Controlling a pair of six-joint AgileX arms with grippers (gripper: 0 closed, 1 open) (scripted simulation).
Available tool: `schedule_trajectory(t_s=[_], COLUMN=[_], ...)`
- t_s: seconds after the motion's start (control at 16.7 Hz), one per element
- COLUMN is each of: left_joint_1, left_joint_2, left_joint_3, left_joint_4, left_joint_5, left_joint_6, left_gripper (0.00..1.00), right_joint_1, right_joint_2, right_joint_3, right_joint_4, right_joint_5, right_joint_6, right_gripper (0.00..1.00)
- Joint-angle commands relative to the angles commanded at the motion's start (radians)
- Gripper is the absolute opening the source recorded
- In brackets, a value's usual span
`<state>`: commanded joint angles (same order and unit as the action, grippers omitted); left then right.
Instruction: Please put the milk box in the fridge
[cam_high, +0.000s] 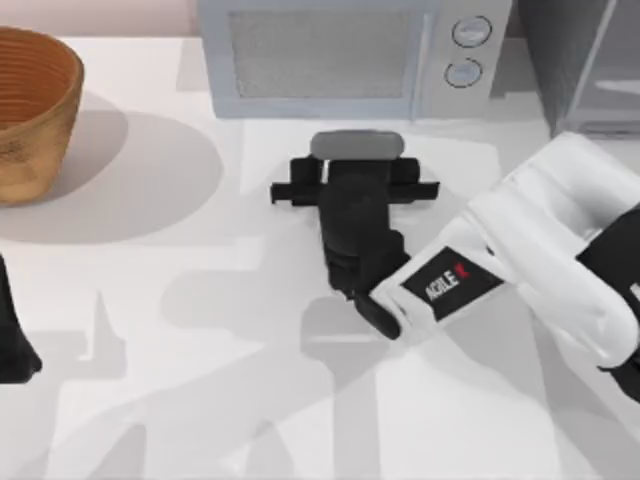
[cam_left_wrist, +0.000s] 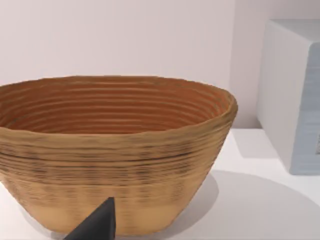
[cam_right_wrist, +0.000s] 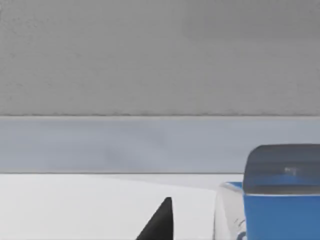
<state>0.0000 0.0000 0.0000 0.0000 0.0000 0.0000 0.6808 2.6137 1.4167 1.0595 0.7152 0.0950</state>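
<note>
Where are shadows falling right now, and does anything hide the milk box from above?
Top view: the basket casts a broad round shadow toward the microwave; the right gripper covers most of the milk box. Right wrist view: the milk box's blue top is evenly lit.

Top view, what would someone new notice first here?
The right arm's black gripper reaching across the table's middle, over the milk box in front of the microwave. Next, the big woven basket at the far left. The left gripper sits at the left edge.
</note>
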Motion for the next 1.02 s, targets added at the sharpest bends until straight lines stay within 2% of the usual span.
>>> schedule_trajectory(t_s=[0.36, 1.02], left_joint_1=[0.0, 0.0], left_joint_2=[0.0, 0.0], left_joint_3=[0.0, 0.0], left_joint_4=[0.0, 0.0], left_joint_5=[0.0, 0.0], left_joint_6=[0.0, 0.0], left_gripper=[1.0, 1.0], right_joint_1=[0.0, 0.016], right_joint_2=[0.0, -0.012], right_joint_3=[0.0, -0.006], right_joint_4=[0.0, -0.013], right_joint_5=[0.0, 0.0], right_joint_6=[0.0, 0.01], right_gripper=[0.02, 0.0])
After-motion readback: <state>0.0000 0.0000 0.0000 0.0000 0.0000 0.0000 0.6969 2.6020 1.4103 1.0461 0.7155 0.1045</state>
